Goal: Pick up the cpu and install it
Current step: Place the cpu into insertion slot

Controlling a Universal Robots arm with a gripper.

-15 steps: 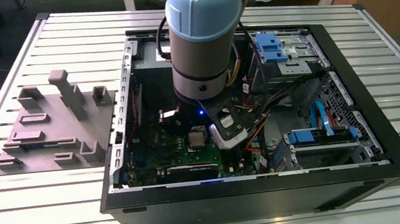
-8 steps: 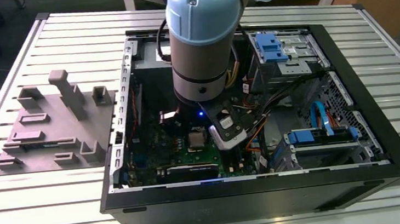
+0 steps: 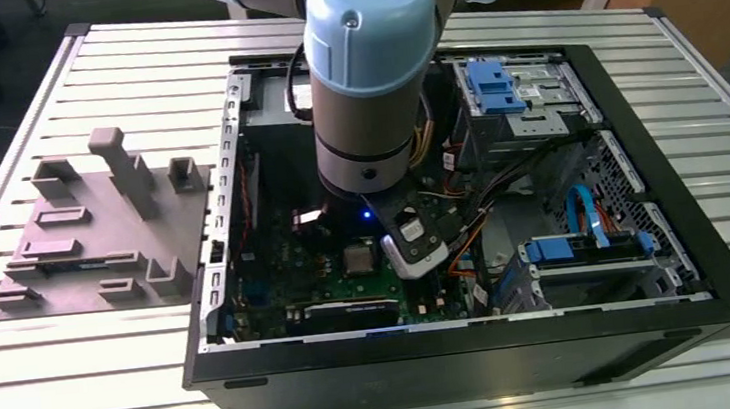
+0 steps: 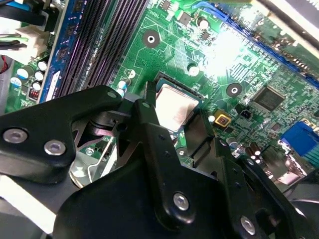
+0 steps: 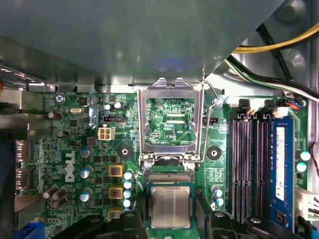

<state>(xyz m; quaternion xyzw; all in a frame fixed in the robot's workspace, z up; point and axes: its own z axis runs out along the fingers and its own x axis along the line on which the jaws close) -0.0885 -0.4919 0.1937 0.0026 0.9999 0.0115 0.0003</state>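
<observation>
Exterior view: arm (image 3: pixel 361 84) reaches down into the open computer case (image 3: pixel 488 363) on the slatted table (image 3: pixel 75 393). The chip (image 3: pixel 359 257) is low over the green board (image 3: pixel 273 289), near the middle of the case. The grey fixture (image 3: pixel 100 240) is well apart at the exterior view's left

Second wrist view: gripper (image 4: pixel 173 112) has its black fingers (image 4: pixel 148 99) closed onto two opposite edges of the chip, which reads as a pinch. The step looks like seating: keep it flat, come straight down, no sliding across the contacts, and let go only once it's bottomed out

First wrist view: chip (image 5: pixel 170 206) is square to the socket, with a strip of gold contacts (image 5: pixel 169 177) showing past one edge, so I'd say it's not seated yet. The clamp frame (image 5: pixel 141 124) is flipped up just beyond, so stay clear of it. The chip is a flat square with a dull silver lid, faintly brushed, and a thin green rim
</observation>
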